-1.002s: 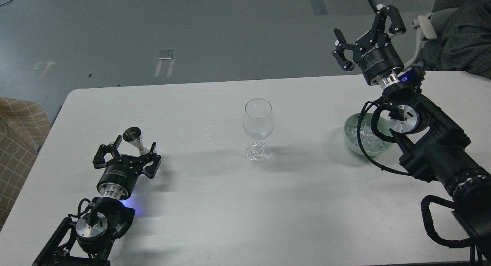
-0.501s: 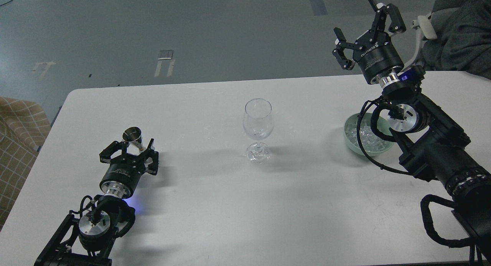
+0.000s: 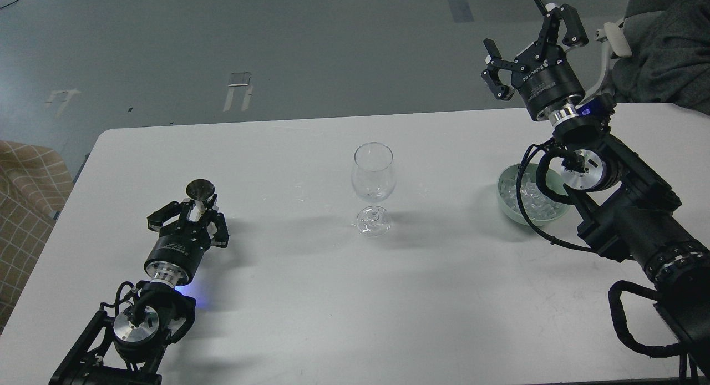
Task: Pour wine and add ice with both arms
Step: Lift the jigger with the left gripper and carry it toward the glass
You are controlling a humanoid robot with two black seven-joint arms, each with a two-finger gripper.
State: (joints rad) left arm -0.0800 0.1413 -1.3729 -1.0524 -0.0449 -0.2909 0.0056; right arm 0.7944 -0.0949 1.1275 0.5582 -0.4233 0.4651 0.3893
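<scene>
Near left: left arm (image 3: 130, 324) lies low along the white worktop (image 3: 310, 296), blue light glowing at its wrist. Its left gripper (image 3: 191, 216) has the jaws drawn in around the stem of a small metal jigger (image 3: 201, 190); cup tipped so the dark mouth faces the camera. Whether any wine is inside cannot be told.

Near right: right arm (image 3: 627, 218) comes in thick from the lower right corner, black cable looping off it.

Mid-worktop: clear stemmed glass (image 3: 374, 180) standing upright, alone, well apart from both arms. No liquid discernible in its bowl. A few faint wet glints on the worktop to its left.

Right of the glass: pale green bowl (image 3: 507, 199) holding a heap of clear ice cubes (image 3: 535, 204); the right arm's wrist and cable cross in front of it, hiding part of the rim.

Far right: right gripper (image 3: 527, 46) raised high above the worktop's back edge, jaws spread wide, nothing between them.

Beyond: grey floor (image 3: 222, 41) with tape marks.
</scene>
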